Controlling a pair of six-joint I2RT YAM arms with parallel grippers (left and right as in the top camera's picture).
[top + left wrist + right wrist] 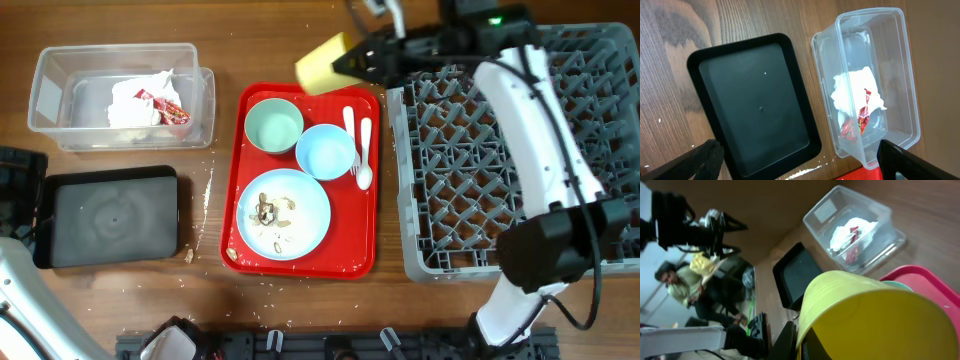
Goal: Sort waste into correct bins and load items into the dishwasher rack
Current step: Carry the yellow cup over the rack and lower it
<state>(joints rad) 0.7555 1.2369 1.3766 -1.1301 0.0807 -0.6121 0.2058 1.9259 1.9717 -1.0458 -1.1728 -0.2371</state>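
Napkin (135, 100) and wrapper (172, 112) lie in the clear tub (45, 62) far left, with the left claw (802, 162) gaping wide and empty above the black tray (110, 215). At the far left corner of the rack (430, 258), the right claw (352, 57) clamps the tilted yellow cup (320, 65); held askew, it could slip free or snag a peg and topple.

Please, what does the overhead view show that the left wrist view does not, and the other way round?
Only overhead: the rack, the plate with scraps, a green bowl, a blue bowl, and the right tool shut on the cup. Only left wrist: no other object. Both: the left tool, open, the tub holding the napkin and wrapper, and the black tray.
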